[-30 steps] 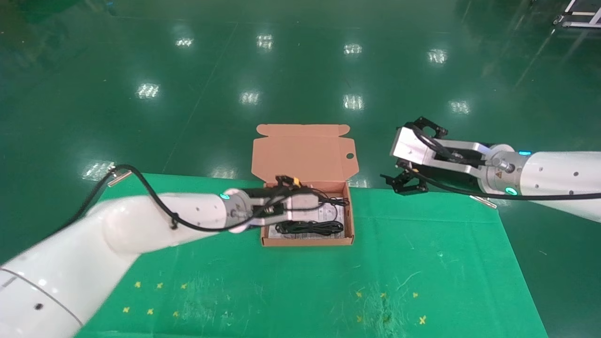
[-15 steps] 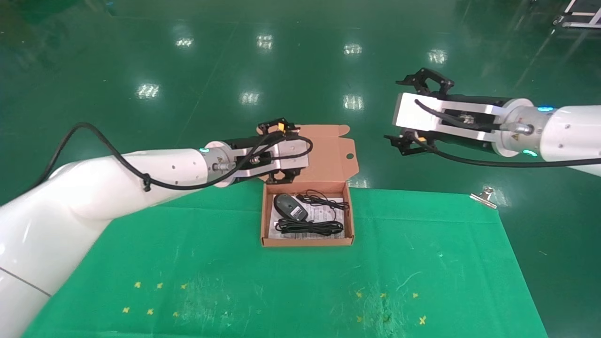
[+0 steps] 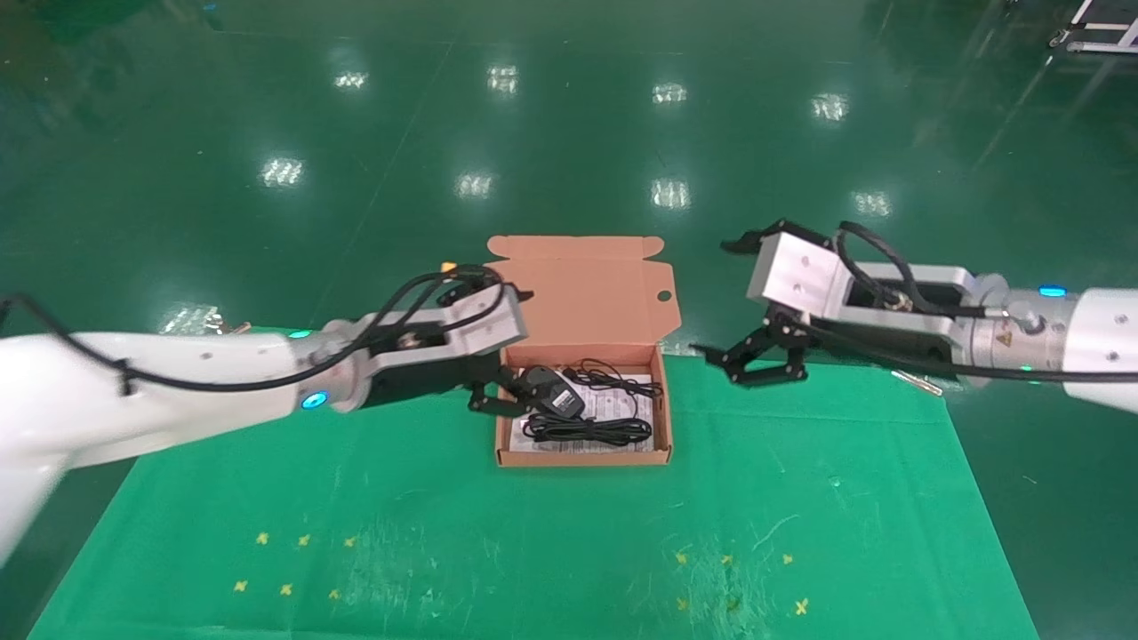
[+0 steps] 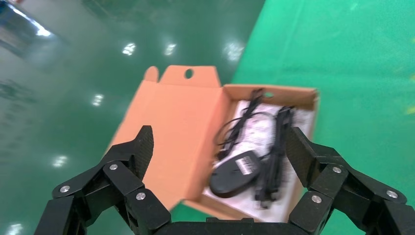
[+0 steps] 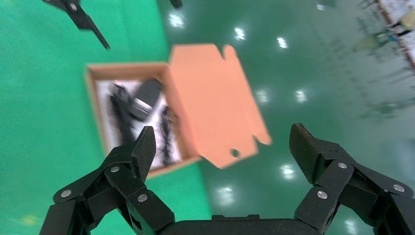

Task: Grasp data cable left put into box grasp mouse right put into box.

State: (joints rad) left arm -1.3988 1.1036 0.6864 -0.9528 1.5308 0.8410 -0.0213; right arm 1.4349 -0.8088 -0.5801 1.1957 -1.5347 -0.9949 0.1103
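Head view: left pincer (image 3: 498,402) partly hides mouse (image 3: 553,392) in box (image 3: 582,458).

Black left gripper (image 4: 218,147) fingers spread wide, empty; beyond it the shallow orange-brown cardboard box (image 4: 171,117), lid open, holds black oval mouse (image 4: 234,171) beside looped black data cable (image 4: 274,156).

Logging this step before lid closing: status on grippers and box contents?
Left gripper open, empty, at box left wall. Right gripper open, empty, right of box. Mouse and data cable inside box, lid open. Nothing blocking.
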